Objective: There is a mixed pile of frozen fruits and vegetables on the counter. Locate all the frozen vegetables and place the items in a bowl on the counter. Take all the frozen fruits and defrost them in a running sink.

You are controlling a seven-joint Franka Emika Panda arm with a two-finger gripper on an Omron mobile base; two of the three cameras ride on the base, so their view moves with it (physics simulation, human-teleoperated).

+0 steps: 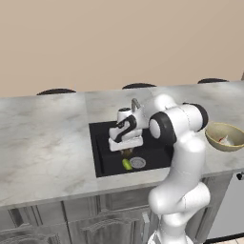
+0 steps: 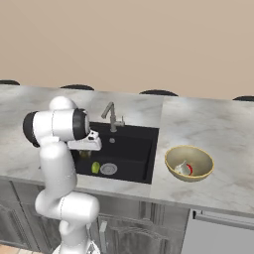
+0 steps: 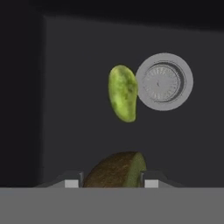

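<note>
- Nearest the hand camera, the gripper [image 3: 113, 181] is clamped on the dark olive-brown fruit [image 3: 116, 170], its two fingertips pressed against either side, hanging above the black sink [image 3: 65, 109].
- Below it, the yellow-green oblong fruit [image 3: 123, 92] already lies on the basin floor, just beside the round silver drain [image 3: 164, 82].
- Behind the basin stands the grey faucet [image 2: 112, 115]; no running water is visible.
- Farther along the marbled counter [image 2: 213, 129], the tan bowl [image 2: 198, 154] holds the red chili pepper [image 2: 190, 169] and the whitish bulb [image 2: 182, 167].
- Judged from this, the vegetables are sorted; releasing the last fruit, and seemingly turning on the water, remains.
</note>
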